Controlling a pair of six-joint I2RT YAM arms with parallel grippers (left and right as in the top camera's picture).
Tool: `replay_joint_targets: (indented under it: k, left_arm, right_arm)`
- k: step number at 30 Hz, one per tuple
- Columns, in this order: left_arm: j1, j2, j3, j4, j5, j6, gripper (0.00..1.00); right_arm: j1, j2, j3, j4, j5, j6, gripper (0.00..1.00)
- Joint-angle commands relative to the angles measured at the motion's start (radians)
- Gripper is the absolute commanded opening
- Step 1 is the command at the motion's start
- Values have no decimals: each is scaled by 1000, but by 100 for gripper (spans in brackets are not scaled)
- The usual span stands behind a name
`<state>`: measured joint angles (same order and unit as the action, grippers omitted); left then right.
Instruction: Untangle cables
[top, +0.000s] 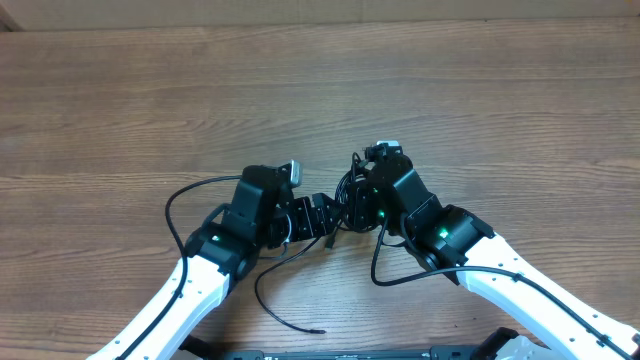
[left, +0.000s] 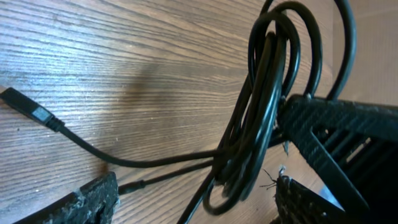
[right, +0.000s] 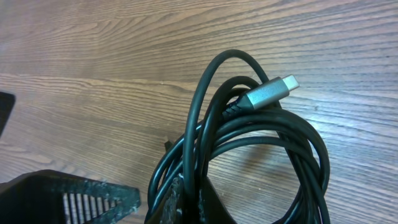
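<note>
While pinched as one bundle, cables: mid-table, between the two arms, wound into narrow overlapping loops.
Long axis: loops elongated, running away from right gripper and through the gap of left gripper.
Right gripper: closed on the cables, clamping one end of the loops.
Left gripper: spread wide, gripping nothing; jaws straddling the strands.
Nearer arm: both close; left likely the one to pull, being free.
Silver plug: metallic, flat-tipped, ribbed black collar, lying across the top of the loops.
Black plug: hanging above the table, well apart, on a lone strand leading out.
Cord: thin, round, smooth glossy black.
Table surface: matte wood grain.
</note>
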<state>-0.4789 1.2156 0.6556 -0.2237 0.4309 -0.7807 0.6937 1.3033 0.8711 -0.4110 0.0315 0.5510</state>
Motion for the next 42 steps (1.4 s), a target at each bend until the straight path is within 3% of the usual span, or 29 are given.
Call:
replay_joint_targets:
  k: [1,14,15,18,20,22,23,27,33,39,42]
  left_arm:
    - [-19,2,7,5,-78,-53,81]
    - [-66,2,7,5,-188,-85,71]
    - [-73,2,7,5,-201,-85,68]
    - [-85,2,7,1,-238,-84,45]
    - [-84,2,7,-8,-259,-84,23]
    - [-84,2,7,-25,-283,-85,7]
    - [-84,2,7,-37,-298,-89,4]
    - [-84,2,7,-87,-362,-101,5]
    - [-84,2,7,-109,-386,-111,4]
    - [-84,2,7,-109,-382,-100,4]
    - [-84,2,7,-99,-341,-16,4]
  right_arm:
    - [-4,-3,9,12,-18,26,4]
    - [-4,-3,9,26,-190,26,4]
    - [-4,-3,9,28,-200,26,4]
    - [-4,-4,9,31,-238,25,4]
    - [-4,-4,9,29,-261,24,4]
    - [-4,-6,9,29,-288,16,4]
    - [-4,-8,9,32,-315,2,4]
    - [-4,-37,9,62,-459,-79,4]
    - [-31,-128,10,96,-477,-81,4]
    - [-183,-166,9,26,-372,-8,4]
    - [-294,-164,9,-46,-351,0,4]
